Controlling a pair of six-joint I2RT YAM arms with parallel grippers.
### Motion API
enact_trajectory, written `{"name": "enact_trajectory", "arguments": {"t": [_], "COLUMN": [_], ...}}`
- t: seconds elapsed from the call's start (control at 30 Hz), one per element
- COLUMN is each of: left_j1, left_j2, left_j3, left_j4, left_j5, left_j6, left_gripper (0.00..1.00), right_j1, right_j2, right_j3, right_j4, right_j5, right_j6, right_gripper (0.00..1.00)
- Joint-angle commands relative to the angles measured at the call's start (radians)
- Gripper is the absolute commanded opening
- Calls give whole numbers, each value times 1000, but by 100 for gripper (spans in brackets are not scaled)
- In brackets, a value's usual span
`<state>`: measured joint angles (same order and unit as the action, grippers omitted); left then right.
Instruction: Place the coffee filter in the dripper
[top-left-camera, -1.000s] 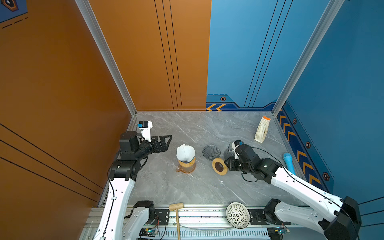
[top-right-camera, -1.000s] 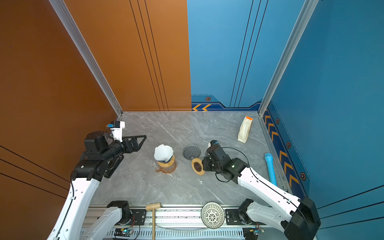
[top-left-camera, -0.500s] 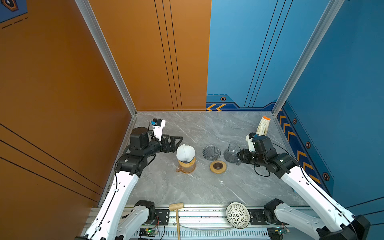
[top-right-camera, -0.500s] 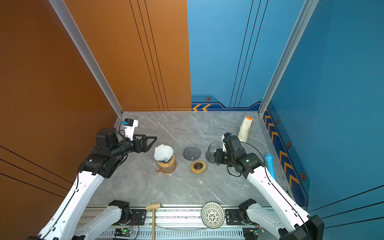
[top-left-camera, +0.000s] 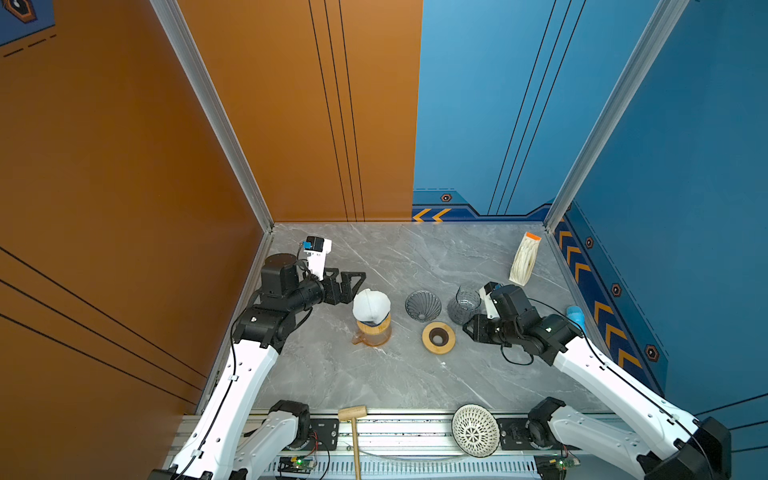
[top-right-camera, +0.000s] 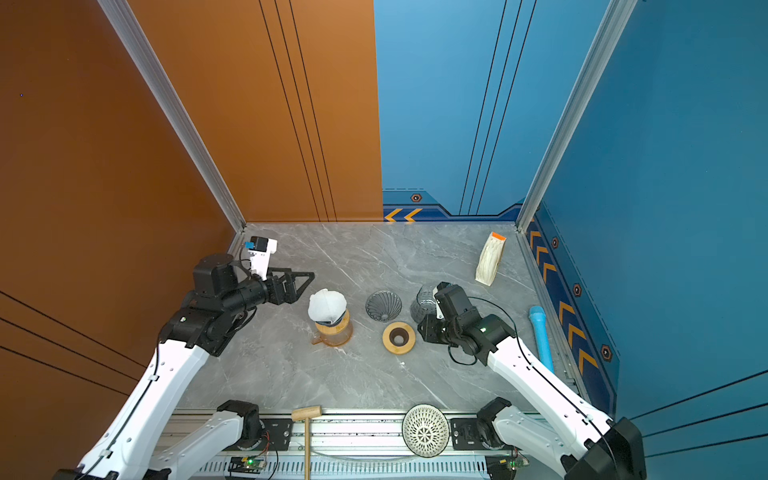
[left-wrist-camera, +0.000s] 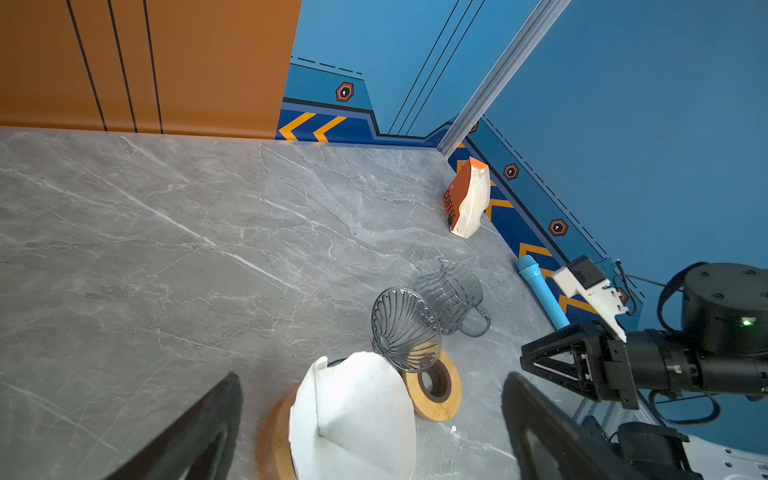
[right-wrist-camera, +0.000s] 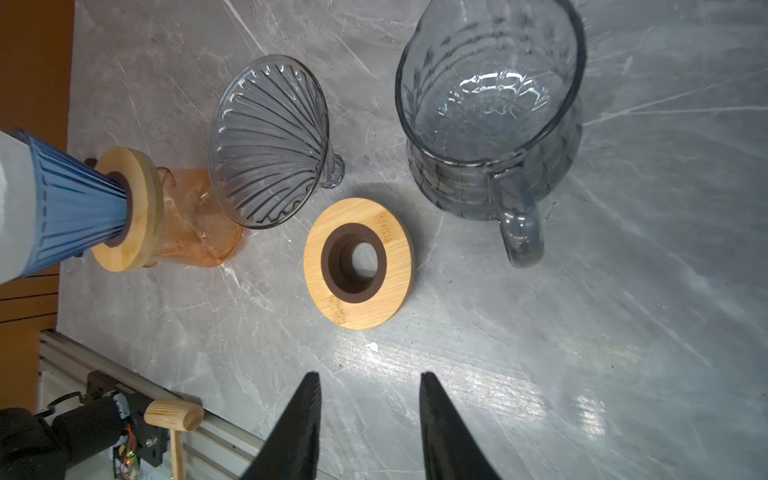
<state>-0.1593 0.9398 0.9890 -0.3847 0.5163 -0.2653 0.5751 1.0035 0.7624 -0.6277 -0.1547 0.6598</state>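
White paper filter (top-left-camera: 371, 305) sat in blue dripper (right-wrist-camera: 75, 208) on wood-collared orange carafe (top-left-camera: 372, 334). Left gripper (top-left-camera: 357, 287) just beside filter, jaws wide, empty. Right gripper (right-wrist-camera: 370, 376) near wooden ring (top-left-camera: 438, 337), jaws part-way apart, holding nothing. Grey glass funnel (top-left-camera: 423, 305) stood upright between carafe and jug (top-left-camera: 464, 303); ring flat, just beside funnel.
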Motion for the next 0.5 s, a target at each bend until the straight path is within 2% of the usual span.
{"name": "enact_trajectory", "arguments": {"t": [0.0, 0.23, 0.47], "left_j1": [-9, -4, 7], "left_j2": [-7, -40, -61], "left_j3": [-11, -33, -64], "left_j4": [0, -50, -57], "left_j5": [-14, -19, -19], "left_j6": [27, 51, 49], "left_gripper": [98, 98, 98], "right_j1": [20, 26, 27], "right_j2": [0, -10, -2], "right_j3": [-62, -200, -350], "right_j4": [91, 240, 476], "right_j5": [8, -29, -59], "right_j6": [109, 240, 378], "right_gripper": [42, 43, 48]}}
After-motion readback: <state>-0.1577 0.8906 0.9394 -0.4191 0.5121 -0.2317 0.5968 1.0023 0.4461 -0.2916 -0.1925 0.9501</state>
